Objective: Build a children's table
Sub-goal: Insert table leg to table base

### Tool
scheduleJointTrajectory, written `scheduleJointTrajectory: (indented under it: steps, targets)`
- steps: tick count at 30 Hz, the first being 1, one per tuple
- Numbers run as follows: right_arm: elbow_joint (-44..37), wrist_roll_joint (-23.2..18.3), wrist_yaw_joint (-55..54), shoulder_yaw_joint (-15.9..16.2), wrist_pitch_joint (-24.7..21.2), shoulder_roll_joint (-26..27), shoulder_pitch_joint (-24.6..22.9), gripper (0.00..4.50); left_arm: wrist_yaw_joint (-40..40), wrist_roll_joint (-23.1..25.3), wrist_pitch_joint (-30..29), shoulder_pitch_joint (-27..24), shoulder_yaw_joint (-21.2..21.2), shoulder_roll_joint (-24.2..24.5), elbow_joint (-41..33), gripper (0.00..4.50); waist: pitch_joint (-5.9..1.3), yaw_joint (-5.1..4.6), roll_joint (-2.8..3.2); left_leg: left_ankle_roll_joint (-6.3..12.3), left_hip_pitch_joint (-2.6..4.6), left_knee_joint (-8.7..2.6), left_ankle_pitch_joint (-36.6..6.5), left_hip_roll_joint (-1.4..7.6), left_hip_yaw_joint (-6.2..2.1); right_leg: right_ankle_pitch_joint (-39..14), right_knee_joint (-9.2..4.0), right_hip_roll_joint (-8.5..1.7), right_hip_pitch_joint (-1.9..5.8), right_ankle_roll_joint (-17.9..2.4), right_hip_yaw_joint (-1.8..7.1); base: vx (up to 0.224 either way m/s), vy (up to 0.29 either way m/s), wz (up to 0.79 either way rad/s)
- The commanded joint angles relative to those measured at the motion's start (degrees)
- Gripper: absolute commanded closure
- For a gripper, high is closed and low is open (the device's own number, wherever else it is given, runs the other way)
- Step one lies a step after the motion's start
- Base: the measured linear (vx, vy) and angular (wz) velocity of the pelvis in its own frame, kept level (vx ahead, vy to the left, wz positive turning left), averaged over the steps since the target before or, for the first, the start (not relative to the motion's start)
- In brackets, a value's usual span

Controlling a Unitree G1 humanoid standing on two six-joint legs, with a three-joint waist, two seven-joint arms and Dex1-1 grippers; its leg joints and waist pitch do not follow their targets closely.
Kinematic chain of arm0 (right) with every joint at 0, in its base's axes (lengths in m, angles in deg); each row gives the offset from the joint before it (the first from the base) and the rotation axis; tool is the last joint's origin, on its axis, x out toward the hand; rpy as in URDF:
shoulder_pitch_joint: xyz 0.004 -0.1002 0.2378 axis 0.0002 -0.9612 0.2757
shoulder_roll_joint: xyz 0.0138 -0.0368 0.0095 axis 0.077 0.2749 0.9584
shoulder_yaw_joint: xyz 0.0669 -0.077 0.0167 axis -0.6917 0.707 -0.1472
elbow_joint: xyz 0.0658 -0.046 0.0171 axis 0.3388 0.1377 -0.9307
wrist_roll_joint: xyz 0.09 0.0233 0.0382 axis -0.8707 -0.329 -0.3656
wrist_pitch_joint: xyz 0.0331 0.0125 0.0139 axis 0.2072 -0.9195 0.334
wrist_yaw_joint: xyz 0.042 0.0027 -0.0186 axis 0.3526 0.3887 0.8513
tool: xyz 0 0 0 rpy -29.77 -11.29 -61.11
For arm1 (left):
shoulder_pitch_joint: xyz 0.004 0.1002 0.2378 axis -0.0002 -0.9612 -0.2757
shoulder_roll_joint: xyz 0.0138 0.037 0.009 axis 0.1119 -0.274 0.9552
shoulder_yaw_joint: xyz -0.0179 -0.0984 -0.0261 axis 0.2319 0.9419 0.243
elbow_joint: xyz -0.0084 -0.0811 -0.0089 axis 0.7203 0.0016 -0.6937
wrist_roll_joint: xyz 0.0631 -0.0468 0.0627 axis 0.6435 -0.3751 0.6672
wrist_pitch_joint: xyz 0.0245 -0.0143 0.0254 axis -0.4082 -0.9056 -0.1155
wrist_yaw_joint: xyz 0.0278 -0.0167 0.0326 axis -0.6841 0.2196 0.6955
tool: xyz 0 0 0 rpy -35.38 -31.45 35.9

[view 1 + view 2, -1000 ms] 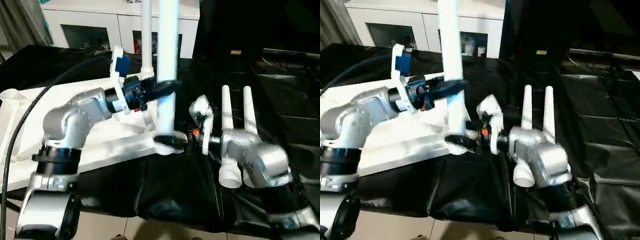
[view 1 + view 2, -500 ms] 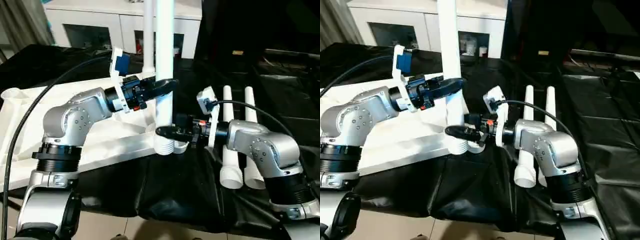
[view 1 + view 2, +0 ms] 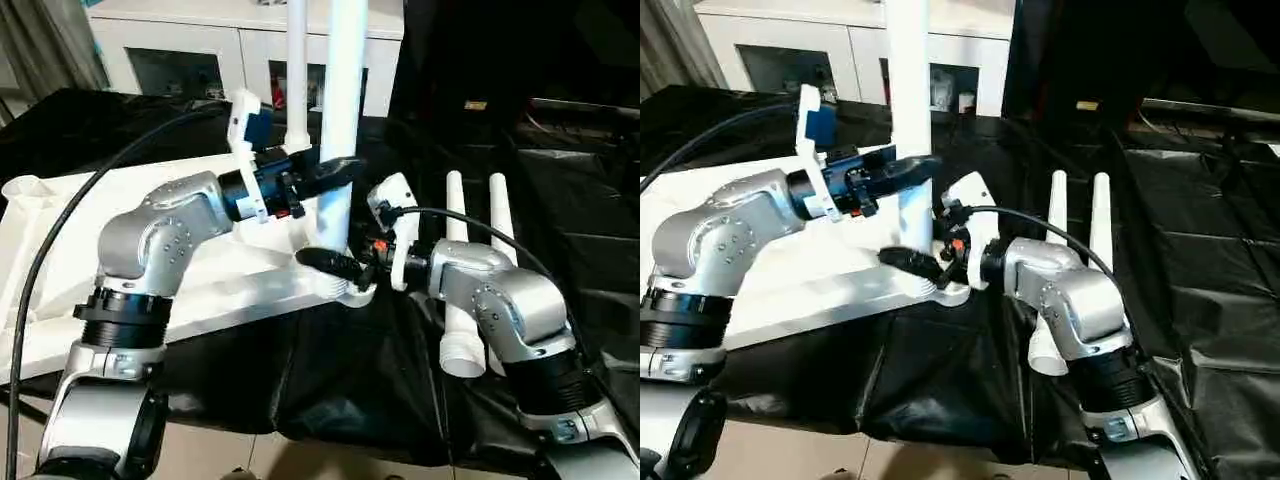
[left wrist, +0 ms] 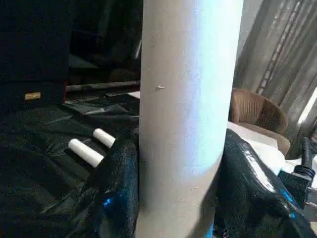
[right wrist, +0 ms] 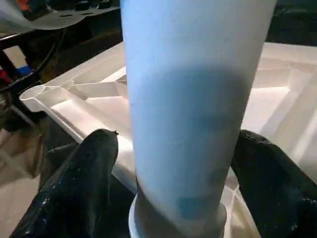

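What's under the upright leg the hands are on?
The upright leg stands in a round corner socket of the upside-down tabletop, which lies on black sheeting. How deep it sits is hidden inside the socket.

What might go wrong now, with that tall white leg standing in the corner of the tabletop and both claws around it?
1. The left claw is clamped on the upright leg, but the right claw stands open around its base; if the leg isn't fully seated in the corner socket, it may lean or pop out.
2. Pushing on the leg might slide the tabletop on the black cloth.
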Motion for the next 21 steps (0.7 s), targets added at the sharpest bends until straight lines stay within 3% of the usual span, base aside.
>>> scheduleJointTrajectory:
  steps: [1, 6, 9, 11, 21]
  targets:
    - [0.00, 0.56, -0.45, 0.57, 0.72, 0.06, -0.41, 1.14, -0.40, 0.89, 1.11, -0.16, -0.82, 0.15, -1.47, 2.65, -4.37, 0.04, 0.32, -0.37, -0.16, -3.43, -3.48, 0.23, 0.09, -2.03, -3.53, -3.26, 4.39, -11.37, 2.36, 0.000, 0.000, 0.00]
    - [0.12, 0.21, -0.34, 0.88, 0.12, 0.16, -0.64, 1.62, -0.80, 0.71, 1.17, -0.45, -1.09, 0.38, -2.40, 2.65, -4.49, 0.02, 0.31, -0.23, -0.12, -3.36, -3.09, 0.29, 0.08, -0.98, -3.39, -3.28, 4.39, -11.69, 2.38, 0.000, 0.000, 0.00]
    - [0.26, 0.09, -0.30, 0.86, -0.42, 0.27, -0.70, 1.70, -0.88, 0.60, 1.22, -0.45, -1.08, 0.37, -2.52, 2.65, -4.47, 0.03, 0.29, -0.06, -0.16, -3.33, -2.94, 0.21, 0.13, -0.54, -3.37, -3.23, 4.40, -11.88, 2.39, 0.000, 0.000, 0.00]
    - [0.26, -0.02, -0.18, 0.97, -0.97, 0.26, -0.83, 2.05, -0.96, 0.59, 1.31, -0.45, -1.05, 0.38, -2.60, 2.65, -4.41, 0.02, 0.25, -0.05, -0.11, -3.37, -3.29, 0.21, 0.14, -1.27, -3.48, -3.23, 4.36, -11.72, 2.37, 0.000, 0.000, 0.00]
    - [1.57, -0.26, -0.72, 0.50, -2.31, 0.39, -0.89, 2.59, -0.90, -0.09, 1.52, -0.16, -0.23, 0.42, -2.69, 2.65, -4.45, 0.04, 0.37, -0.16, -0.16, -3.34, -2.93, 0.22, 0.10, -1.05, -3.39, -3.27, 4.38, -11.63, 2.40, 0.000, 0.000, 0.00]
